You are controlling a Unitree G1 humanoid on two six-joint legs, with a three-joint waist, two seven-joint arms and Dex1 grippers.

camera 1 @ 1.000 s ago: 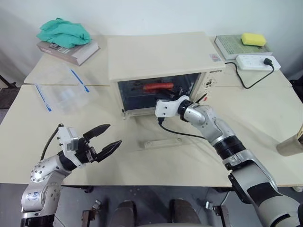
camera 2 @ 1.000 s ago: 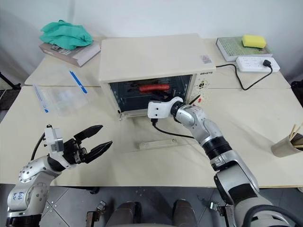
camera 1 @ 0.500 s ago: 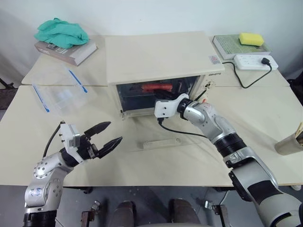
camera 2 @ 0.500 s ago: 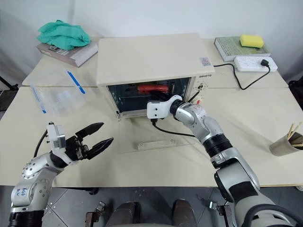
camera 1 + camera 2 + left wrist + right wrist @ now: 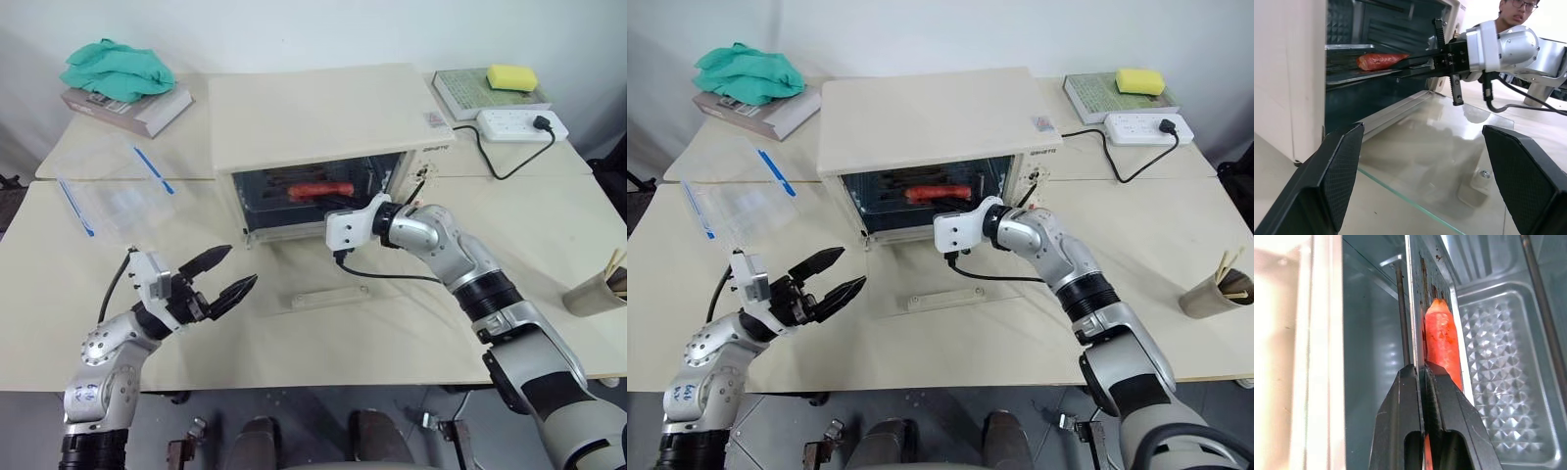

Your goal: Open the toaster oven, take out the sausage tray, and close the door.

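At the lower left of the head view, the left gripper (image 5: 222,278) is hovering over the table (image 5: 549,225) with its fingers spread wide, holding nothing, likely waiting to help with the tray. At the centre, the oven (image 5: 323,137) is standing with its glass door (image 5: 323,284) lying flat open so the inside can be reached. Just right of centre, the right gripper (image 5: 1418,62) is reaching into the opening and pinching the front rim of the tray (image 5: 1508,382), where the sausage (image 5: 319,190) is lying, seemingly ready to pull it out.
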